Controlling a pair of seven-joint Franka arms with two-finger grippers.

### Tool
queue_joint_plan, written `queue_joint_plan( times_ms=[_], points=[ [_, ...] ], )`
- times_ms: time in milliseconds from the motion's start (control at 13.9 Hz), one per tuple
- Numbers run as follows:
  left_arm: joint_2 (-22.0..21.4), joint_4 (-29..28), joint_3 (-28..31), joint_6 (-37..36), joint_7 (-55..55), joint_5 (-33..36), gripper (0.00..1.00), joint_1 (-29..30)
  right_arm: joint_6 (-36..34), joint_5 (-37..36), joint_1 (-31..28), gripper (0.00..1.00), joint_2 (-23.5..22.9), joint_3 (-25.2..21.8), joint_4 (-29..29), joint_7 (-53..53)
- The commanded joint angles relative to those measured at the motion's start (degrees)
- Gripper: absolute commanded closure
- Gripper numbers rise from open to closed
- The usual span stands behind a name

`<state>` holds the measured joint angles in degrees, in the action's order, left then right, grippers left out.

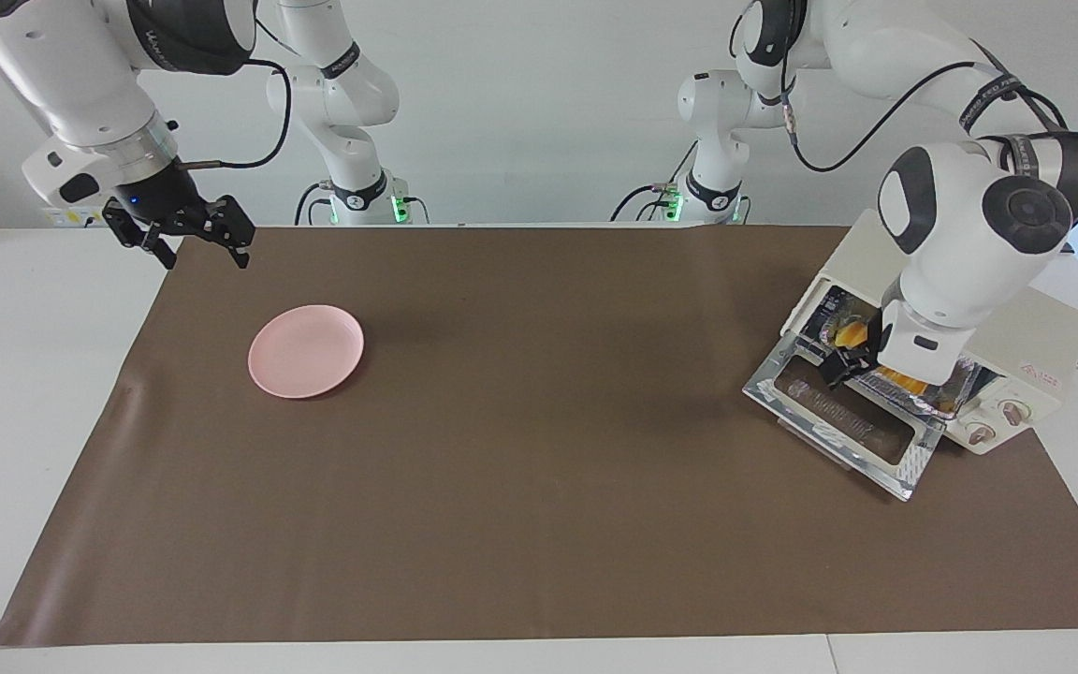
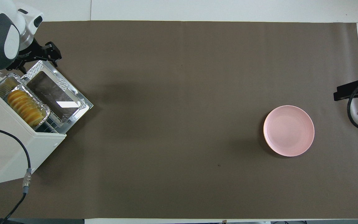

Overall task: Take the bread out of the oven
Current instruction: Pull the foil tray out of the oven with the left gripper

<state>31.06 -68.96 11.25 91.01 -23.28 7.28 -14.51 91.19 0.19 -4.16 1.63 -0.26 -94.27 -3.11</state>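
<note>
Left claw hangs low at the oven's mouth, over the dropped door and just beside the foil tray — whether it touches tray or bread I cannot tell. Its fingers look parted, with nothing seen between them. From overhead the same claw sits over the door's corner.

Bread is a ridged row of yellow-orange slices, lying in the foil tray on the rack inside the open oven, at the left arm's end of the surface.

Right claw waits in the air, spread and holding nothing, over the mat's edge — a pink plate lies well apart from the oven.
</note>
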Motion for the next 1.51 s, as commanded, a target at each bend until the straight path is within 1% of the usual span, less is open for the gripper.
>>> queue_joint_plan(
  times_ms=[0,216,360,432,648,1008,1368,1440],
  points=[
    [2.2,0.6,1.5,2.1,-8.0,1.9,0.00,-1.0,-0.4,-0.9,-0.9,0.00,1.0,0.7,-0.9,-1.2],
    [1.7,-4.2,1.6,3.9,-12.5,4.8,0.00,-1.1,-0.4,-0.9,-0.9,0.00,1.0,0.7,-0.9,-1.2],
    [0.3,-7.7,1.6,4.2,-16.0,4.8,0.00,-0.6,-0.4,-0.9,-0.9,0.00,1.0,0.7,-0.9,-1.2],
    [-0.9,-10.4,1.7,5.2,-18.7,4.9,0.00,-0.5,-0.4,-0.9,-0.9,0.00,1.0,0.7,-0.9,-1.2],
    [-3.1,-15.3,1.7,6.5,-21.5,5.1,0.00,-0.7,-0.4,-0.9,-0.9,0.00,1.0,0.7,-1.0,-1.3],
    [-3.3,-15.3,2.5,3.5,-22.4,6.2,0.00,-1.1,-0.4,-0.9,-0.9,0.00,1.0,0.7,-0.9,-1.2],
    [-4.0,-17.1,2.4,5.1,-22.6,6.2,0.00,-0.4,-0.2,-0.9,-0.9,0.00,0.9,0.7,-0.7,-1.2],
    [-4.6,-18.4,2.4,5.8,-22.7,6.2,0.00,-0.4,-0.2,-0.9,-0.9,0.00,0.9,0.7,-0.7,-1.2]
  ],
)
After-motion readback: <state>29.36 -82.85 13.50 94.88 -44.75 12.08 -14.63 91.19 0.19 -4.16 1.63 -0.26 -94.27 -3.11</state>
